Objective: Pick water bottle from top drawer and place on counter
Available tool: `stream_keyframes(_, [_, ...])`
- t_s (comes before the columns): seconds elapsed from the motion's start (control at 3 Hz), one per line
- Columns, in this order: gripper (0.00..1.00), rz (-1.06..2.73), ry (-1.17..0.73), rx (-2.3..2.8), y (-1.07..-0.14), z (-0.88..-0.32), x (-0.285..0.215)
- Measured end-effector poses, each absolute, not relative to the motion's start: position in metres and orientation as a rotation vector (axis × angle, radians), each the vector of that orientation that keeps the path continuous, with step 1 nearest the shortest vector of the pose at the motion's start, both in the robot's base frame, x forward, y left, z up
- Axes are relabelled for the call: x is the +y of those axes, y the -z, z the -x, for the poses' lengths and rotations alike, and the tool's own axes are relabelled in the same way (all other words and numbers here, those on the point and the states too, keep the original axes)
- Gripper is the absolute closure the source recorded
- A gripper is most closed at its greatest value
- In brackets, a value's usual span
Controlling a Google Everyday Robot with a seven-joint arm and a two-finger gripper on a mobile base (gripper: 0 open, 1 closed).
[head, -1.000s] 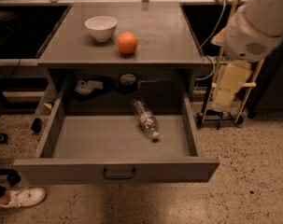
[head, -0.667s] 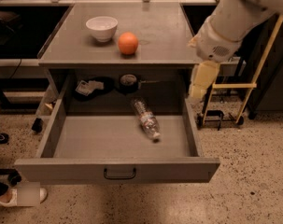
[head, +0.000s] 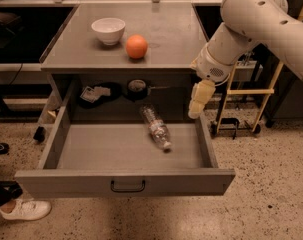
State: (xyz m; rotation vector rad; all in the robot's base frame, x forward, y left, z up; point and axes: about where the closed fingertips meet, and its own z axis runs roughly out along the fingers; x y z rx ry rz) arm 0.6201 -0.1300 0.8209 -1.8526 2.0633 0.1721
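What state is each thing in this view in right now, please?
top drawer: pulled open.
water bottle: lying on its side on the drawer floor, cap on, cap end toward the front panel.
counter: bearing the bowl and orange.
bowl: upright.
orange: resting beside the bowl, not touching it.
pincer: pointing down by the drawer's right wall, apart from the bottle.

My arm (head: 256, 19) is a smooth off-white shell of fat, rounded segments, with a few small dark dots on the upper casing. The wrist joint has a round patch of tiny holes. The gripper (head: 194, 113) is paler cream, narrow and blocky, just above the drawer's (head: 66, 181) right rear corner.
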Motion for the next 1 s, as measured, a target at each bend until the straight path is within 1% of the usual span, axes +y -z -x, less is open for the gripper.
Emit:
stream_keyframes(0.33, [0.0,1.852,-0.172,2.063,-0.821,-0.62,-0.13])
stream_keyframes(0.67, [0.0,1.743,-0.311,2.113,-0.797,-0.645,-0.11])
stream_keyframes(1.0, [0.0,1.519,-0.565,2.252,-0.741,-0.699,-0.061])
